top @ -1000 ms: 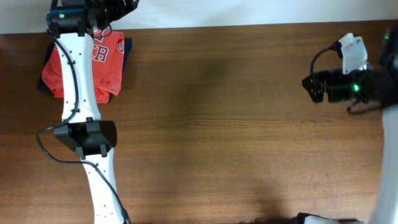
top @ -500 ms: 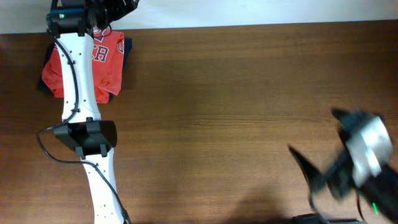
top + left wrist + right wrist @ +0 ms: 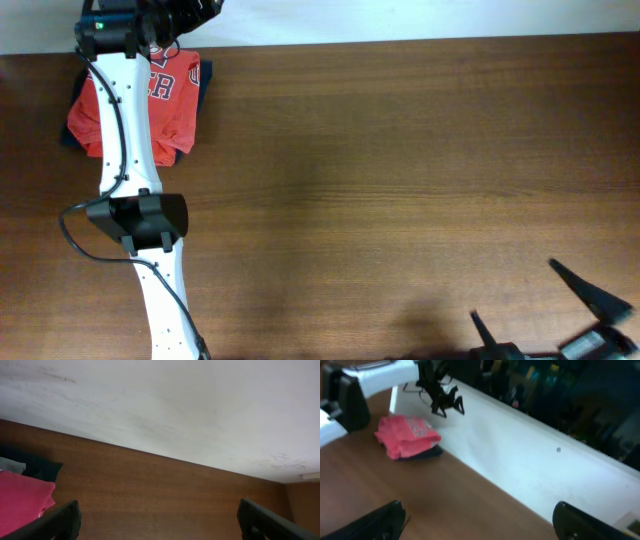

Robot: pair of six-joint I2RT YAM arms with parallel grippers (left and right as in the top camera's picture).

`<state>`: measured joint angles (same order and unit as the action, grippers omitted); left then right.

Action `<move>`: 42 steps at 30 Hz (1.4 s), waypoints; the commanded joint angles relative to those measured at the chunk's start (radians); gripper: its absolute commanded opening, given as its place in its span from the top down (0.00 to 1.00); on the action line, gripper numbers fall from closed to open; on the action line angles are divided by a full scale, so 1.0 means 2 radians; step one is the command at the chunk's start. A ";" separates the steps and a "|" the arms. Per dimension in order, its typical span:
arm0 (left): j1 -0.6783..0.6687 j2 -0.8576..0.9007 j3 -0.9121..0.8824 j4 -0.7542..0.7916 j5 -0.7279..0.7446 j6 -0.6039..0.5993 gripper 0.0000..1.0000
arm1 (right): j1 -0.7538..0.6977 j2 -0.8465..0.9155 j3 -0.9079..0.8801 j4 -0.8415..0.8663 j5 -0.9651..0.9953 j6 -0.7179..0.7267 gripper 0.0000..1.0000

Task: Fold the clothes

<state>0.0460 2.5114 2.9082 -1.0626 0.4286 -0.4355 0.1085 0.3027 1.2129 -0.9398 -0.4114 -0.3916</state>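
Observation:
The clothes [image 3: 176, 100] lie folded in a small red bundle with white lettering at the table's far left corner, also seen as the clothes [image 3: 22, 502] and the clothes [image 3: 405, 435]. My left arm reaches across the bundle; my left gripper [image 3: 185, 10] hangs past its far edge, open and empty, and in the wrist view the left gripper [image 3: 160, 525] frames bare wood. My right gripper [image 3: 535, 308] stands open and empty at the near right corner, far from the clothes; the right gripper [image 3: 480, 525] looks across the table.
A dark folded garment [image 3: 205, 85] lies under the red bundle. The brown wooden table [image 3: 380, 150] ends at a white wall [image 3: 175, 405] along its far edge. The left arm's white links [image 3: 125, 130] cross the table's left side.
My right arm has swung from the table's right edge down to the near right corner. The left arm and the red bundle have not moved.

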 commanded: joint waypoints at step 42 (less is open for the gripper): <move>0.001 -0.006 0.002 -0.001 -0.004 0.001 0.01 | 0.001 -0.150 -0.604 0.521 0.104 0.142 0.01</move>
<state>0.0460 2.5114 2.9082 -1.0630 0.4286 -0.4355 0.1085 0.0154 0.0223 0.1165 -0.2348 -0.1223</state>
